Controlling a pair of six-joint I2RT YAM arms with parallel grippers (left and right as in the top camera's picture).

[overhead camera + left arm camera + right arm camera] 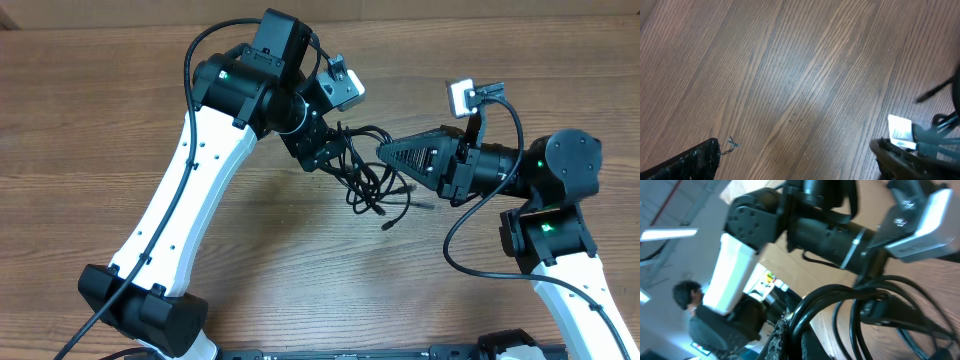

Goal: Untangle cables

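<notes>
Snagging threatens: cables (pixel 368 180), bunched at seven o'clock of the right claw (pixel 382 151), look pinched in it; left claw (pixel 795 146) gapes empty, so a lone pull could tighten the knot.

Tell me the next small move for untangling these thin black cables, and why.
Probably shift the left gripper sideways until strands lie between its open fingers: only bare wooden table shows there now. The right gripper appears shut on the thin black flexible cables, so pulling without an anchor would likely drag the whole tangle.
</notes>
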